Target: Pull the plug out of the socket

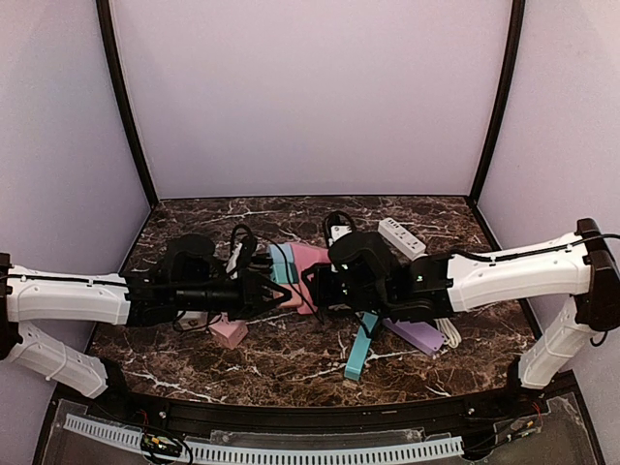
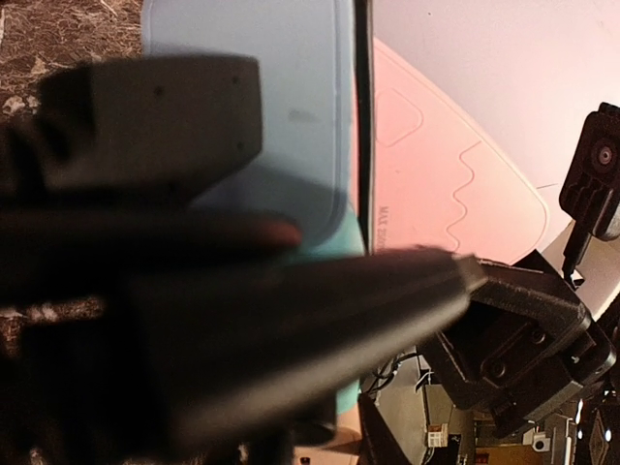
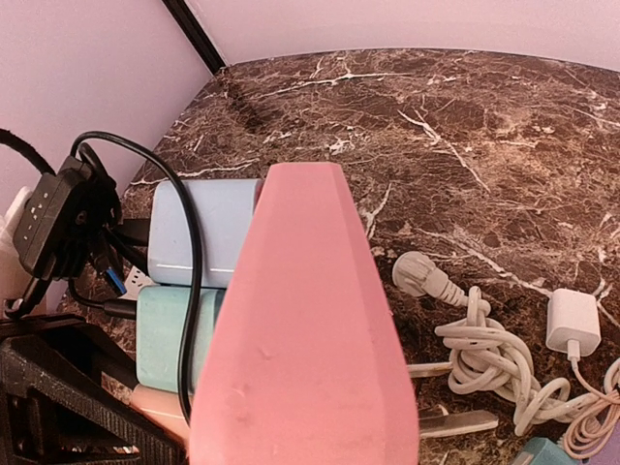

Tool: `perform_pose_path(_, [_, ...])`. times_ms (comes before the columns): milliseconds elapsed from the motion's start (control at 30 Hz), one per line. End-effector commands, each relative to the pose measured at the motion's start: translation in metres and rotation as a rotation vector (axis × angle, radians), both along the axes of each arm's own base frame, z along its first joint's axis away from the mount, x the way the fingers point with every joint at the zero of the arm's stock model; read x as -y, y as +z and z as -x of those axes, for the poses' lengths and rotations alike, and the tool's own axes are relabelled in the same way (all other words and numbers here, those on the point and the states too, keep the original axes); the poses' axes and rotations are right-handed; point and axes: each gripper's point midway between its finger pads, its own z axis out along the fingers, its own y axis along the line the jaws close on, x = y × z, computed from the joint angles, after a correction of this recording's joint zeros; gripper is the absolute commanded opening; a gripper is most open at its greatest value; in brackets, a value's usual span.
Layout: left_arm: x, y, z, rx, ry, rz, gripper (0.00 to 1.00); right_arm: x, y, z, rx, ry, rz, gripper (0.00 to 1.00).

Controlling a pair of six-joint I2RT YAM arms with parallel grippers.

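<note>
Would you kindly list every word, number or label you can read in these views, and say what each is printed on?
"MAX", followed by a number too blurred to read: on the pink plastic power strip, left wrist view.
Small white sticker at that view's bottom edge: too small to read.
Top and right wrist views: nothing legible.

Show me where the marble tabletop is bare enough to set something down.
Bare dark marble tabletop runs along the near edge, between the small pink block and the teal bar; also the far left corner. The middle is crowded: pink power strip, pale blue block, white power strip, lavender block, tangled white cable.
</note>
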Motion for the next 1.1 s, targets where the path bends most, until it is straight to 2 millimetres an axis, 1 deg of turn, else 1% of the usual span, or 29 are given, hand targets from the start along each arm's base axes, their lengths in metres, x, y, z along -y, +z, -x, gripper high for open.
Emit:
perform_pose_path(0, [-0.012, -0.014, 0.0, -0.037, 0.005, -0.051, 0.01, -0.007, 0.033, 0.006, 0.1, 0.032, -0.054, 0.0])
perform_pose_path(167, [-0.013, -0.016, 0.001, -0.027, -0.003, -0.057, 0.01, -0.01, 0.042, 0.003, 0.077, 0.001, -0.098, 0.0])
perform_pose_path(300, [-0.012, -0.013, 0.002, -0.012, -0.014, -0.04, 0.01, -0.016, 0.052, 0.002, 0.069, -0.004, -0.124, 0.0])
perform_pose_path(400, [-0.011, -0.012, 0.002, 0.002, -0.024, -0.042, 0.01, -0.018, 0.054, 0.0, 0.056, -0.017, -0.134, 0.0])
perform_pose_path(567, [-0.01, -0.012, 0.005, 0.033, -0.059, -0.055, 0.01, -0.008, 0.048, -0.007, -0.011, -0.074, -0.142, 0.0])
perform_pose_path(767, [-0.014, -0.015, 0.012, 0.059, -0.11, -0.102, 0.01, 0.01, 0.042, -0.017, -0.064, -0.153, -0.159, 0.0])
perform_pose_path(933, [-0.014, -0.012, 0.015, 0.079, -0.132, -0.102, 0.01, 0.016, 0.039, -0.021, -0.076, -0.191, -0.151, 0.0])
perform_pose_path(1067, [-0.011, -0.007, 0.016, 0.101, -0.155, -0.093, 0.0, 0.024, 0.036, -0.026, -0.085, -0.249, -0.106, 0.0])
